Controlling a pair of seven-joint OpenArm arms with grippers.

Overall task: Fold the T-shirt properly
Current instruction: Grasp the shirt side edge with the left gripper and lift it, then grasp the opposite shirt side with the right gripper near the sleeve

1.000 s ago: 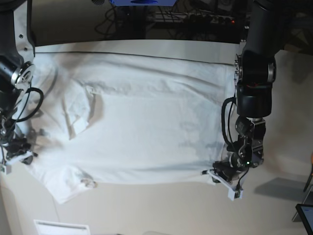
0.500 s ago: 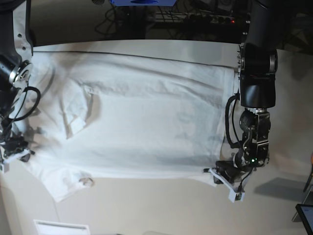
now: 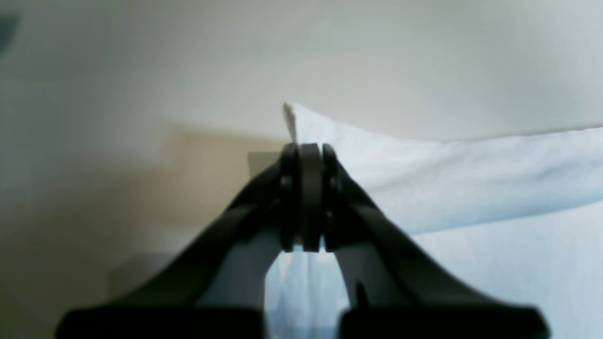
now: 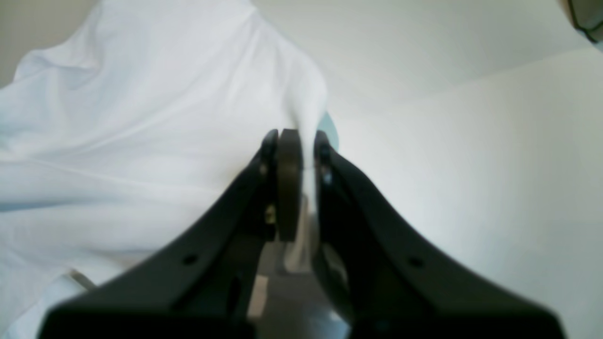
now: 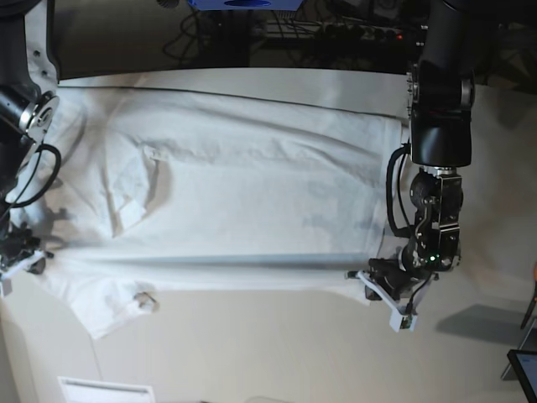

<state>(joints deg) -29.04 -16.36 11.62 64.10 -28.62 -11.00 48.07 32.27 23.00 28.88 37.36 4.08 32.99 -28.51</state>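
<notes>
Near the front edge, both claws have drawn the T-shirt (image 5: 252,193) tauter.

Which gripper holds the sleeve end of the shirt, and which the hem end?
The right gripper is shut on the T-shirt at the sleeve end, at the base view's left. The left gripper pinches the plain hem corner opposite.

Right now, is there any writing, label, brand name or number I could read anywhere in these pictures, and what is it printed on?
No readable text in any view.
T-shirt: plain white, no print; the small tag near its lower corner is too small to read.
Blue object at the top edge: no legible marking.
White item at the bottom edge: blank as far as can be seen.
Both close-up arm views are blurred and show only the claws, fabric and table.
</notes>
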